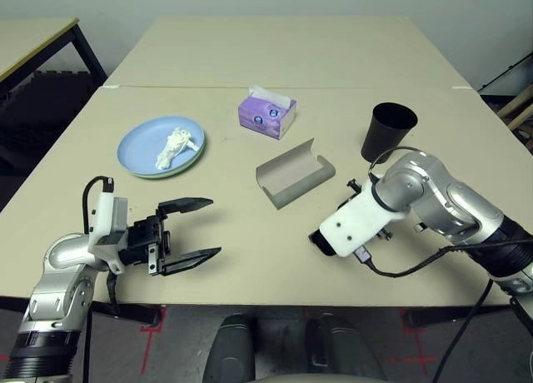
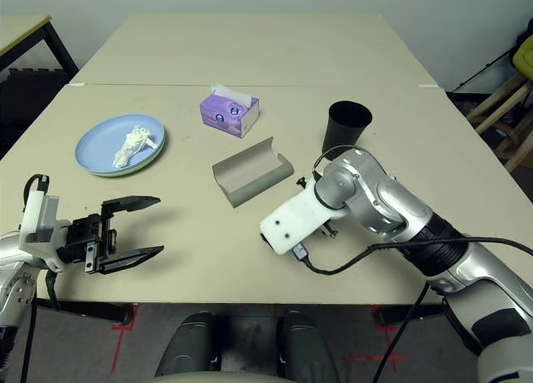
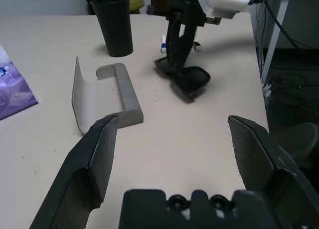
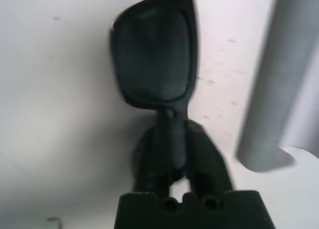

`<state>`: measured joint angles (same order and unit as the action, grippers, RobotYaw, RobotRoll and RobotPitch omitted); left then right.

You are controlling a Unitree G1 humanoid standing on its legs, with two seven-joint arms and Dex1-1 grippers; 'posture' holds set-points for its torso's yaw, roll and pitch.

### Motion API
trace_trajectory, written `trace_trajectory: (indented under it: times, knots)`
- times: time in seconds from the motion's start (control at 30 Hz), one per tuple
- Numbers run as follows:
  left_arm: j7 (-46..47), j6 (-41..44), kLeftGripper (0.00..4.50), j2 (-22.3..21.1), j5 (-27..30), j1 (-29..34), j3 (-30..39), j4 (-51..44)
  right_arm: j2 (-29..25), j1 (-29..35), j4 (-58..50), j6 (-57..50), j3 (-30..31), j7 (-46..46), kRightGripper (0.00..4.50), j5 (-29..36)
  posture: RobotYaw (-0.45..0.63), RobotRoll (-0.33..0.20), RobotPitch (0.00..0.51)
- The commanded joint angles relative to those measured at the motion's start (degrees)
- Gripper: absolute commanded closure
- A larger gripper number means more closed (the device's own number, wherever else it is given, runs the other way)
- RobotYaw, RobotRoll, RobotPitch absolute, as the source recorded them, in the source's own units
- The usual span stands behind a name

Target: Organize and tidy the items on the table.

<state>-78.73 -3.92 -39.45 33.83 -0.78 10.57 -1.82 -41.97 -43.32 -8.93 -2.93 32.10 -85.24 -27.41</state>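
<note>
1. The desk [image 1: 250, 258] is a large light beige flat top with a seam line [image 1: 283, 87] running across its far part; everything below is placed relative to the grey glasses case at its middle.
2. A separate black-legged table [image 1: 33, 42] stands well off to the far left of the case, against a pale wall.
3. The right claw [image 4: 172, 159], on its silver arm to the near right of the case, points steeply down and is clenched on the bridge of the black sunglasses [image 4: 154, 59]; the left wrist view shows the glasses [image 3: 187, 79] at the desk surface under it, but whether they touch it I cannot tell.
4. The left claw [image 1: 193, 231] hovers level to the near left of the case, its two black fingers spread wide and grasping nothing.
5. The light blue plate [image 1: 137, 150] lies to the left of the case, with a pale green plate edge showing just beneath it.
6. The grey oblong glasses case [image 1: 296, 179] lies open, lid tilted up.
7. The black cup [image 1: 388, 131] stands upright to the right of the case.
8. The purple tissue box [image 1: 266, 115] sits just beyond the case, a white sheet poking out.
9. The crumpled white tissue [image 1: 173, 146] rests on the blue plate.
10. A white marker [image 3: 163, 44] lies beyond the sunglasses, right of the case.
</note>
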Motion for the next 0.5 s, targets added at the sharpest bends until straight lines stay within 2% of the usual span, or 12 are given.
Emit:
trace_trajectory:
  times: [0.03,0.3,0.5]
  knots:
    - [-0.1,-0.2,0.00,0.2,0.3,-0.3,0.1,-0.5,-0.4,-1.9,0.3,-0.4,-1.9,-0.9,4.46,2.2,0.15,0.000,0.064]
    - [0.5,0.1,0.00,0.5,0.9,-0.5,0.7,-0.7,0.1,-6.2,2.5,-0.2,-2.9,-0.9,4.46,4.9,0.16,0.000,0.068]
    - [0.7,-0.3,0.00,0.4,0.9,-0.5,0.9,-0.6,0.0,-6.5,2.7,-0.3,-2.8,-0.6,4.46,6.1,0.16,0.000,0.070]
